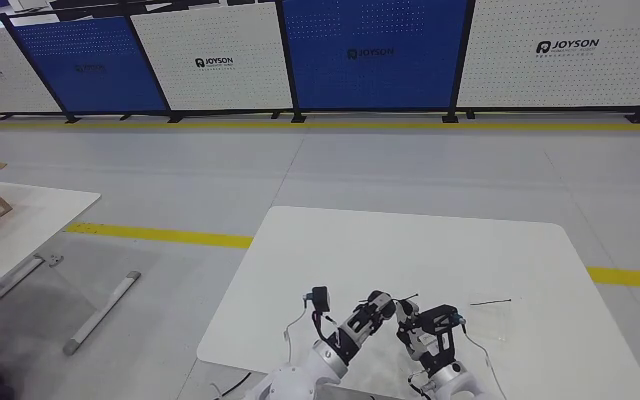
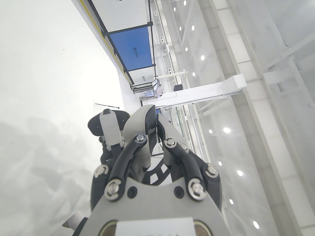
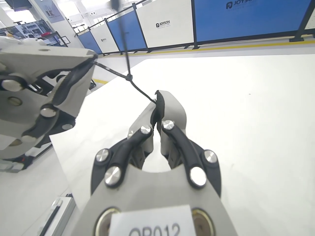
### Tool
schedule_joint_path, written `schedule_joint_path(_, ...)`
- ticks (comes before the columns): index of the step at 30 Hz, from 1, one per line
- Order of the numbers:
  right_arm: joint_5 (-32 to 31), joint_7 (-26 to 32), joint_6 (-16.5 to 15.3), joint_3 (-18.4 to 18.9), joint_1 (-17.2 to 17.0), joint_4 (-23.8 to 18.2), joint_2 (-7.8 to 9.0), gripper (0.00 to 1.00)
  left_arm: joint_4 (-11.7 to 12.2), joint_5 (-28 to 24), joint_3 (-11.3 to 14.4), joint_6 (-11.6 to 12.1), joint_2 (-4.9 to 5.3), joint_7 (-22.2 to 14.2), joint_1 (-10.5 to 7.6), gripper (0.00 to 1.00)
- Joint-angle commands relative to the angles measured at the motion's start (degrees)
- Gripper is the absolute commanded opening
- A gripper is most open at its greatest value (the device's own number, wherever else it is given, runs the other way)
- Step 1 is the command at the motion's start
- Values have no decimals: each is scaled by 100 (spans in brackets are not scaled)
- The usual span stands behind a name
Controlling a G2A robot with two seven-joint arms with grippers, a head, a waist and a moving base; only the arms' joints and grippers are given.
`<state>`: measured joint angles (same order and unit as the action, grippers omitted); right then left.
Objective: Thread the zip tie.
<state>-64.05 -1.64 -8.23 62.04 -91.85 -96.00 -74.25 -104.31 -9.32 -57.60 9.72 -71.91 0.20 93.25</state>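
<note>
Hanging taut between the two grippers, the zip tie [image 3: 129, 77] is sitting in the air well above the near part of the table [image 1: 420, 240], at about 6 o'clock on its top. The right gripper [image 3: 158, 100] is clamping one stretch of the strap between closed fingers. The left gripper [image 2: 154, 124], at its 9 o'clock in the top view, is also closed and is pinching another stretch. Three strands are meeting at a small dark junction between them, and one free end is pointing away from both grippers. That junction is probably the head with the strap passing through it, though I cannot tell for sure.

If so, the step in hand is drawing the strap through. Doing it well is likely meaning:
- holding the junction side steady with one gripper;
- pulling with the other straight along the strap's own line, slowly;
- avoiding any twist, since so thin a strap is apt to kink or slip from the pads.

Counting up, two zip ties are showing: the held one and a spare zip tie [image 1: 490, 301] lying flat at 3 o'clock from the grippers, well apart from them. Two grippers are working, both closed. One work table is bearing everything, and a second table [image 1: 40, 215] is standing off at 9 o'clock.
</note>
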Motion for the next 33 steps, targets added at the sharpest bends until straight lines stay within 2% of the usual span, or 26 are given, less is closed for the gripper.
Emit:
schedule_joint_path(1,-2,-13,1,1,1,12,0,0,-38,0,-28,38,9,-19,44,0)
schedule_joint_path(10,-10,-79,-18,26,-16,35,7,0,-134,-19,-79,206,24,-64,135,0)
schedule_joint_path(33,15,-110,-58,13,33,136,6,0,-295,62,-304,705,116,-259,570,0)
